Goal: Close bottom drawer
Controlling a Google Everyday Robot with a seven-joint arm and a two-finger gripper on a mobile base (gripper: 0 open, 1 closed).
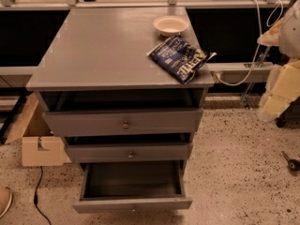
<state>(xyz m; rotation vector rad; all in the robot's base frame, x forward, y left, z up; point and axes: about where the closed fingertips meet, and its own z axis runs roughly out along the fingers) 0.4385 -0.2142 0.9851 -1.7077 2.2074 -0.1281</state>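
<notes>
- At the lower centre of the frame, the bottom drawer (132,203) is seen pulled far out of the grey cabinet (93,50). Its dark interior is laid open, and its shallow front panel is set close to the lower edge of the frame.
- Directly above it, the middle drawer (129,152) is drawn out a little, with a dark gap shown over its front panel.
- Higher again, the top drawer (124,122) is likewise drawn out a little, and a small round knob is carried at the centre of its front.
- On the cabinet's flat top, a pale bowl (170,25) is placed near the back right corner. A dark blue bag (180,57) is laid just in front of the bowl, by the right edge.
- At the left of the frame, a cardboard box (40,149) is set on the speckled floor (234,172) beside the cabinet, and a black cable (36,196) is trailed below the box.
- At the right edge of the frame, pale segments of the arm (281,86) are seen, well apart from the drawers. The gripper is shown within the frame, and it is open.
</notes>
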